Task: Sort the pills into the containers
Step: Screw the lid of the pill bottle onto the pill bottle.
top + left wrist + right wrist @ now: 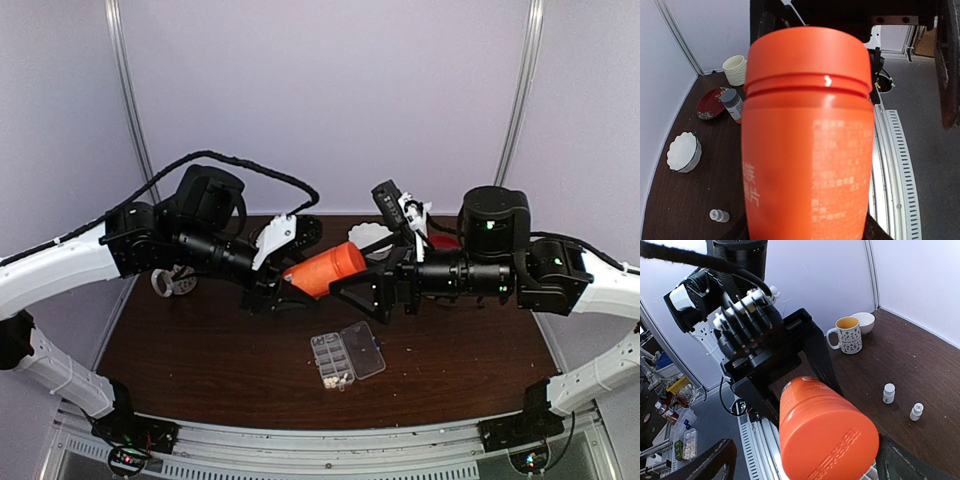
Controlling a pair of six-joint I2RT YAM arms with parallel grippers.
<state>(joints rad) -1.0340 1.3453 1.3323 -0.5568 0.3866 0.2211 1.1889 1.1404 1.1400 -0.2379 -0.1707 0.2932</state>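
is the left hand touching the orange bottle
Touching. The right wrist view shows the left hand clamped on the orange bottle, with a black finger against each side of it near its base end.

The clear organiser box (331,357) lies flat on the dark table (200,350), toward 6 o'clock of its centre. Its hinged lid (363,348) is swung open, flat at the box's 2 o'clock side. Cream-white pills (333,381) form a pale cluster in the cells (340,374) at the 5 o'clock end.
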